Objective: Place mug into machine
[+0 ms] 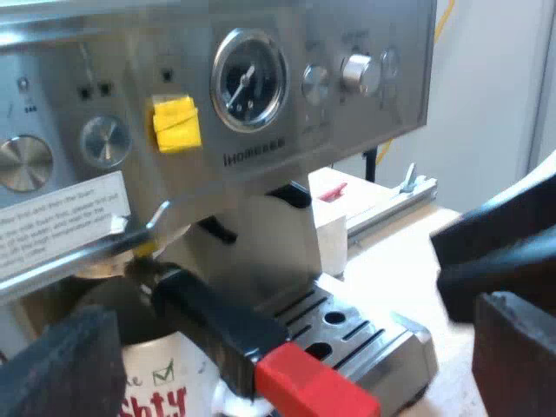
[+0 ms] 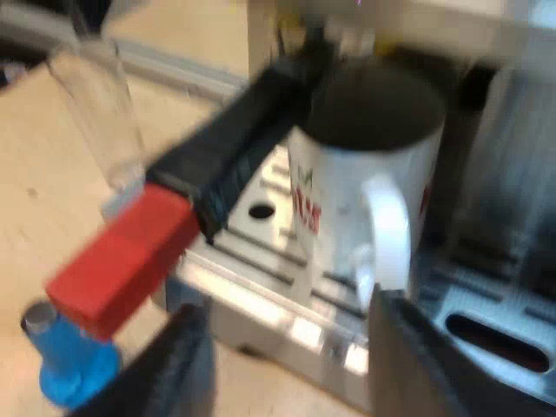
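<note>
A white mug with red lettering stands on the espresso machine's drip tray, under the metal holder. The holder is locked into the machine's front, and its dark handle ends in red. My right gripper is open just short of the mug's handle, not touching it. The mug also sits below the holder's handle near my left gripper, which is open with its fingers spread wide in front of the machine.
A measuring glass stands on the wooden table beside the machine. A blue tamper stands on the table below the red end of the handle. The machine's panel carries a gauge, knobs and a yellow tag.
</note>
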Robot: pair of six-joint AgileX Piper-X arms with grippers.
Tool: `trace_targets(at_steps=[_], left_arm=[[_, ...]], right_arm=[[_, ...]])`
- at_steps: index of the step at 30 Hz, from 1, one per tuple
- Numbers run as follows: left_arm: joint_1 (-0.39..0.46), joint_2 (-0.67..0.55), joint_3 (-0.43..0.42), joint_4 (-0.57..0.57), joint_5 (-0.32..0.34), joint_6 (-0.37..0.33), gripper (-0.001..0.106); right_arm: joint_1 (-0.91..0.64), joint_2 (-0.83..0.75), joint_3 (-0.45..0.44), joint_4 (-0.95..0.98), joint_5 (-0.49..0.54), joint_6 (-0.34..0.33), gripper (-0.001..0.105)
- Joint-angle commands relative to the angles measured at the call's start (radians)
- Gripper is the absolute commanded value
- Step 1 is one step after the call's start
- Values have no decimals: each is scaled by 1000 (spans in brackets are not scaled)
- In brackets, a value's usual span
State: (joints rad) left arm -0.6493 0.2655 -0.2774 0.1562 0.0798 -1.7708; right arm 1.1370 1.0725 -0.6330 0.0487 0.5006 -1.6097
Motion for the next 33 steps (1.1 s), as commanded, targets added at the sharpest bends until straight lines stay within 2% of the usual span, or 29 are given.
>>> trace_targets(at_steps=[1,2,8,12,18,22,23,29,33], left_arm=[[-2,-5,-55,104,3,0,82],[-2,-16,-76,141,3,2,82],[-2,-137,-134,248,-2,2,82],[-2,-219,-139,283,-2,2,82],[-2,-328,-139,387,-2,2,82],[-2,-368,-141,402,-58,2,82],[-2,-373,-141,408,-89,2,82],[-2,-373,-141,411,-90,2,82],[-2,-373,-141,411,-90,2,82]], right_arm=[[15,-59,-2,21,13,-2,8],[22,-78,-2,21,13,-2,0],[43,-134,-4,5,24,-2,0],[42,-134,-4,-9,35,21,0],[42,-100,-19,-49,107,15,0],[45,-3,-87,-55,110,15,0],[45,29,-112,-58,122,15,0],[41,165,-210,-96,170,10,0],[32,240,-258,-133,199,-27,0]])
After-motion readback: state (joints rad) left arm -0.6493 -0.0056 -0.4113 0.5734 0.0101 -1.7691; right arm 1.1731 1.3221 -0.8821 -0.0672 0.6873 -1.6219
